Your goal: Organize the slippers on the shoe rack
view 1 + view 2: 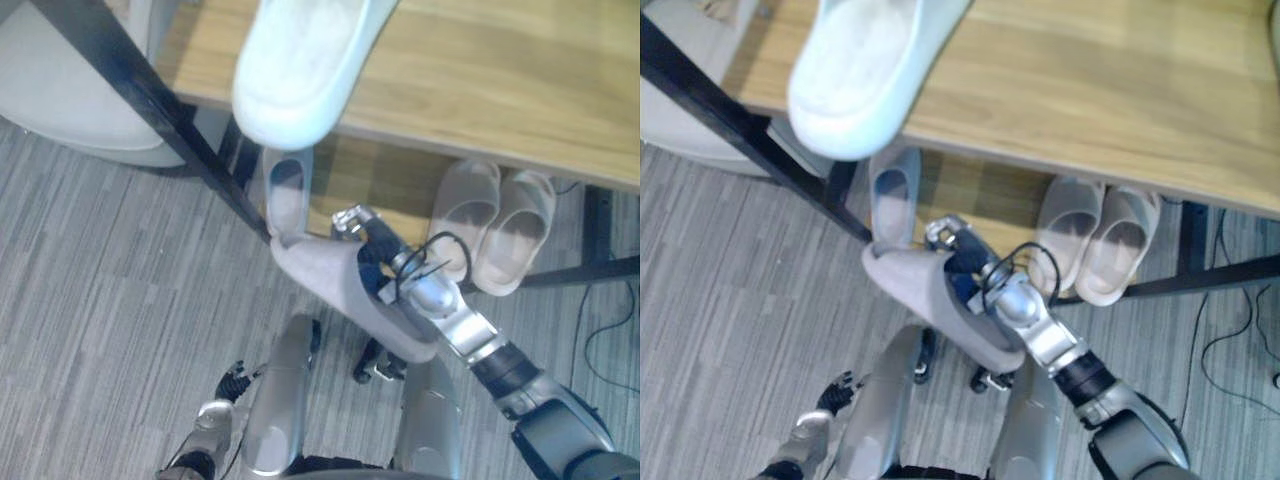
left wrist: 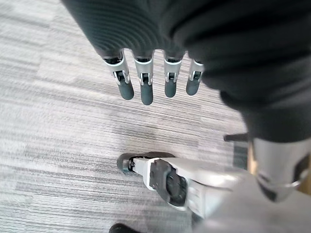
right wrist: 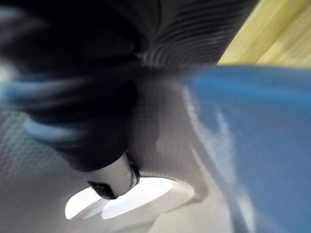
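My right hand is shut on a grey slipper, fingers tucked into its blue-lined opening, and holds it in the air just in front of the shoe rack's lower shelf. Its toe nearly touches the matching grey slipper, which lies on that shelf. A pale beige pair stands side by side on the lower shelf to the right. A light blue-white slipper rests on the wooden top shelf, overhanging its front edge. My left hand hangs open, low over the carpet.
The rack's black slanted leg runs down to the left of the held slipper, and a black bar crosses low on the right. A pale rounded object stands at the far left. Grey striped carpet lies in front.
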Available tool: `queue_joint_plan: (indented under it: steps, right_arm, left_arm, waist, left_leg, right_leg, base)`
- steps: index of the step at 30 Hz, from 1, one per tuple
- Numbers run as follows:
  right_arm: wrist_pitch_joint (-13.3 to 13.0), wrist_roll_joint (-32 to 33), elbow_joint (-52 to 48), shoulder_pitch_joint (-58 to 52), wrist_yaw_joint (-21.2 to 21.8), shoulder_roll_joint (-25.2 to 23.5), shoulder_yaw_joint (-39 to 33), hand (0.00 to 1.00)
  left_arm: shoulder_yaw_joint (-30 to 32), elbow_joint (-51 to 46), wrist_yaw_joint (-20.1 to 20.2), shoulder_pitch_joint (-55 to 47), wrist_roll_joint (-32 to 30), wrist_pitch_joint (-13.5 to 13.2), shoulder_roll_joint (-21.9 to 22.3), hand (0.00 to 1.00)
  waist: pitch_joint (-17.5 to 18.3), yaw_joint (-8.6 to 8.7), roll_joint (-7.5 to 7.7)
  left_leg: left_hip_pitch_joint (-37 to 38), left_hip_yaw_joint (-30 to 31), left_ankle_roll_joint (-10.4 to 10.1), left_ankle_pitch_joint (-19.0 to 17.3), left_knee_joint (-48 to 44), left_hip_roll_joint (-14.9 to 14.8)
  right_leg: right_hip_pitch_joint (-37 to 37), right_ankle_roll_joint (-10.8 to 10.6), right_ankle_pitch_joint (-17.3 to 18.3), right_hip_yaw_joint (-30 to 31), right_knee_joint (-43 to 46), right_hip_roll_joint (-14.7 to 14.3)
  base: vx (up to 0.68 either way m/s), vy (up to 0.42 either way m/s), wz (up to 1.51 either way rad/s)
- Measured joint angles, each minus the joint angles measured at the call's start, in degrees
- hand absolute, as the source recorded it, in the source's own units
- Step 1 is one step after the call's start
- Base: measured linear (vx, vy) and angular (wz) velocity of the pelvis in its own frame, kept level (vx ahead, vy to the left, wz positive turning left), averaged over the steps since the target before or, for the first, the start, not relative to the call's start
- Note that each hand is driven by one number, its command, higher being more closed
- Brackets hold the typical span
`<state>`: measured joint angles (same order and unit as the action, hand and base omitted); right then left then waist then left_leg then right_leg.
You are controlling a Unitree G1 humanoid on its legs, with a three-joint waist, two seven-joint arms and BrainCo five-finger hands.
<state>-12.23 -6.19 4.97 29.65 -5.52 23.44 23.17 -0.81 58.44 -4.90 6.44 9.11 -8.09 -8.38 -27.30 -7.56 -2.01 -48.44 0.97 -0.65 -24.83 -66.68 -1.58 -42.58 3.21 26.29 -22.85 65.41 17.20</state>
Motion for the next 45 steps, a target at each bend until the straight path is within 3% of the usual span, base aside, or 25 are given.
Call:
queue_joint_plan:
  steps: [9,18,25,37,38,45]
  right_arm:
    - [2.93,-5.79,-3.59,0.03,-9.65,-7.2,-11.64,1.0]
    - [10.74,-14.16,-2.26,3.57,-20.17,-10.5,-21.52,1.0]
    - [15.28,-16.35,8.08,11.92,-24.23,-11.18,-25.52,1.0]
    - [16.44,-16.13,23.67,24.99,-27.43,-12.24,-25.69,1.0]
    - [16.43,-15.9,24.75,25.9,-27.79,-12.34,-25.58,0.0]
    - [17.17,-13.64,27.52,28.29,-30.3,-14.04,-25.4,0.0]
  left_arm:
    - [4.39,-5.34,-1.02,0.1,0.98,0.12,2.19,0.0]
    - [6.27,-8.98,-2.99,0.06,2.19,0.16,3.68,0.0]
    - [6.49,-9.83,-4.95,0.14,2.27,0.13,4.48,0.0]
    - [6.43,-8.77,-6.32,1.02,2.46,0.11,4.55,0.0]
    - [6.37,-8.57,-6.33,1.16,2.62,0.07,4.55,0.0]
    - [5.5,-7.95,-7.43,1.86,4.01,0.02,4.56,0.0]
  waist:
    - [-0.73,-1.84,0.84]
    - [-0.68,-3.14,0.95]
    - [-0.63,-4.07,0.99]
    - [0.67,-5.46,1.33]
    - [0.72,-5.58,1.34]
    - [2.18,-6.46,1.37]
  left_leg:
    - [-9.68,0.48,-0.1,-1.17,-6.89,-0.86]
    - [-14.46,1.19,-0.86,-0.92,-9.28,-0.67]
    - [-17.02,1.41,-0.99,-0.89,-10.62,-0.46]
    - [-20.07,2.95,-1.94,-0.37,-11.59,-0.06]
    - [-20.12,3.0,-1.98,-0.35,-11.58,0.0]
    - [-21.26,3.56,-2.43,0.14,-11.23,0.74]
  right_leg:
    - [-8.8,1.42,2.14,-0.54,7.33,1.89]
    - [-13.08,2.01,2.85,-0.94,9.96,2.65]
    - [-15.44,2.45,3.32,-0.91,11.55,3.09]
    - [-17.74,3.06,3.68,-1.88,12.67,3.11]
    - [-17.75,3.18,3.76,-1.93,12.67,3.14]
    - [-18.44,3.15,3.81,-2.54,12.69,3.75]
  base:
    - [-0.07,-0.019,0.0]
    - [-0.01,-0.004,0.01]
    - [-0.03,0.006,0.01]
    - [-0.03,0.005,0.03]
    - [-0.04,0.017,0.04]
    - [-0.03,0.019,0.06]
